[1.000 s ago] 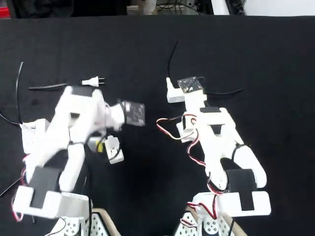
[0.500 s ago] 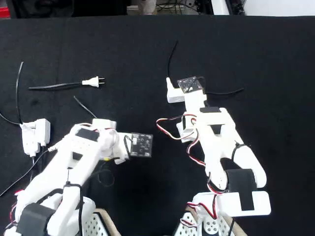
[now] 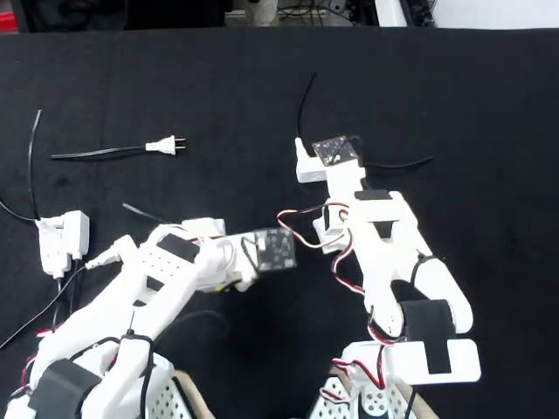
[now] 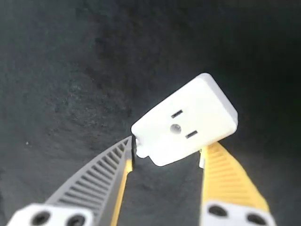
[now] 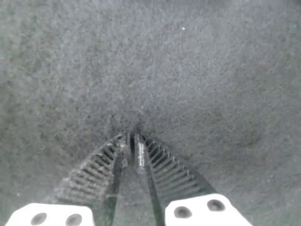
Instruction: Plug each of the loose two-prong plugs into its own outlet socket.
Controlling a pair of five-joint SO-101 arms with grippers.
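My left gripper (image 4: 167, 149) is shut on a white outlet socket (image 4: 184, 120), whose slotted face points at the wrist camera above the black cloth. In the high view the left arm's wrist (image 3: 272, 250) hangs over the middle of the table and hides the socket. A loose two-prong plug (image 3: 165, 145) on a black cable lies at the back left. My right gripper (image 5: 134, 143) is shut with its tips on the cloth. From above, the right gripper (image 3: 325, 157) stands beside a white plug-like piece (image 3: 304, 166) with a black cable.
A white outlet block (image 3: 63, 237) with cables lies at the left edge. Red, white and yellow wires (image 3: 301, 231) loop off the right arm near the left wrist. A black cable (image 3: 403, 163) runs right from the right gripper. The black cloth (image 3: 472, 105) covers the table.
The left arm has swung from the back left, near the loose plug, forward and right to the table's middle. The right arm has not moved.
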